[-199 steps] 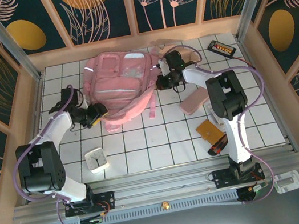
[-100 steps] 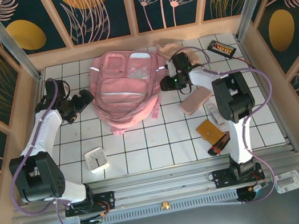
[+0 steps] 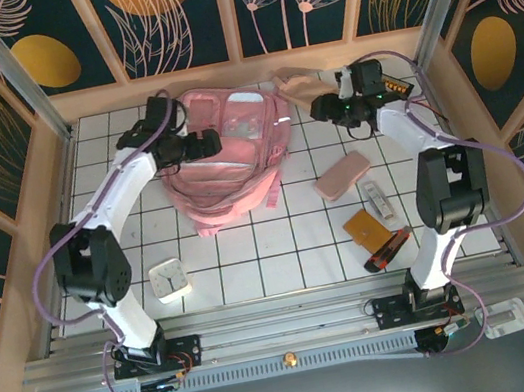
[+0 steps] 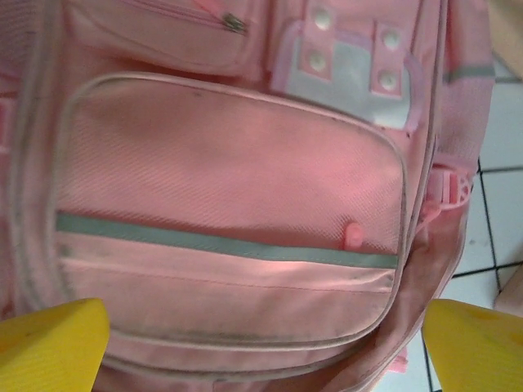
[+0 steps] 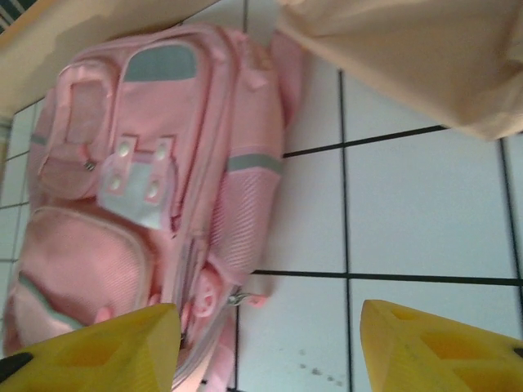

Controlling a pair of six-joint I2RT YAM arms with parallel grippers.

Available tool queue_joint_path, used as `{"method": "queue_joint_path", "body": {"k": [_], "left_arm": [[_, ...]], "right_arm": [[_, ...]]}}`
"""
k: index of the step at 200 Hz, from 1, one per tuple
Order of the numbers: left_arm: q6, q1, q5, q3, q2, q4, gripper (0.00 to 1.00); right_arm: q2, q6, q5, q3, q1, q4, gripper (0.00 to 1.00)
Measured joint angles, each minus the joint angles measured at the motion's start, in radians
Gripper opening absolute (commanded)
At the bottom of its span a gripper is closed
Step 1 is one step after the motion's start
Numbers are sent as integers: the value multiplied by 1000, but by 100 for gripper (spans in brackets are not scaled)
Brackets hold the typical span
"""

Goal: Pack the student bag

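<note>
Student bag (image 3: 238, 175) on white tiled table (image 3: 252, 254); dark floral wall panels (image 3: 89, 23).

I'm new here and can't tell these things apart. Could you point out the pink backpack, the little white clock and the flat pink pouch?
pink backpack (image 3: 222, 172): top view, on its lower front pocket.
white clock (image 3: 169, 279): top view, on its face.
flat pink pouch (image 3: 342, 177): top view, on its middle.

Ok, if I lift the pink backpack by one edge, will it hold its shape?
Probably not: the student bag lies flat and slumped, so it likely sags. Its soft woven pocket fabric should grip fairly well. The loose straps may drag across the tiles.
</note>
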Motion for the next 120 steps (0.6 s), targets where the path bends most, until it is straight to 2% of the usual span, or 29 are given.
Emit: {"method": "queue_joint_path", "body": {"k": [56, 120], "left_arm": [[143, -143, -75, 141, 154, -80, 94], [199, -230, -193, 214, 246, -154, 94]], "right_arm": [[109, 3, -86, 68, 53, -39, 60], [158, 14, -124, 113, 75, -72, 58]]}}
